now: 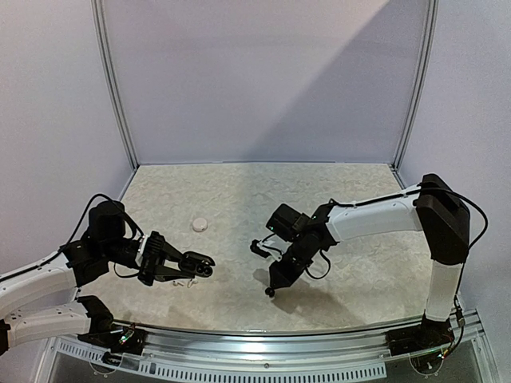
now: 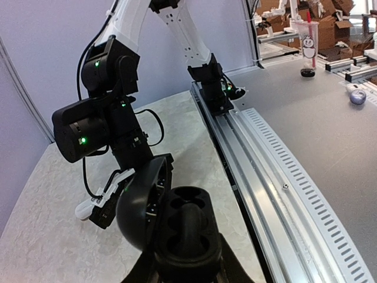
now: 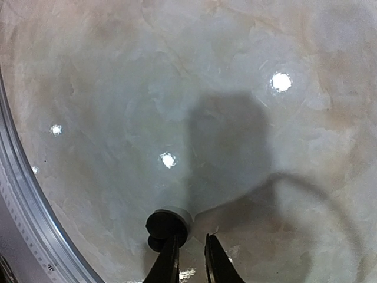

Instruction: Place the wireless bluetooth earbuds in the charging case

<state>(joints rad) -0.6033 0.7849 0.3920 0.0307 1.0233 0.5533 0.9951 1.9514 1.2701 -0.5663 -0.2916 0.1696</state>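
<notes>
- The black earbud (image 3: 166,226) lay on the table (image 1: 239,191), beside the tips of the downward-pointing right gripper (image 3: 192,239).
- It looked round; its long axis could not be told.
- The left gripper (image 1: 184,268) clamped the charging case (image 1: 198,265), lid open.

Right gripper (image 3: 191,240) with fingers nearly together, black earbud (image 3: 165,226) at its left fingertip, pale marbled table (image 3: 106,88), metal rail (image 3: 26,227) at left edge

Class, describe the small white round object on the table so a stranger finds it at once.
Start at the marbled table. Left of its centre, beyond the left tool holding a black case, lies the white round object. It sits alone on bare tabletop, white where the case is black.
</notes>
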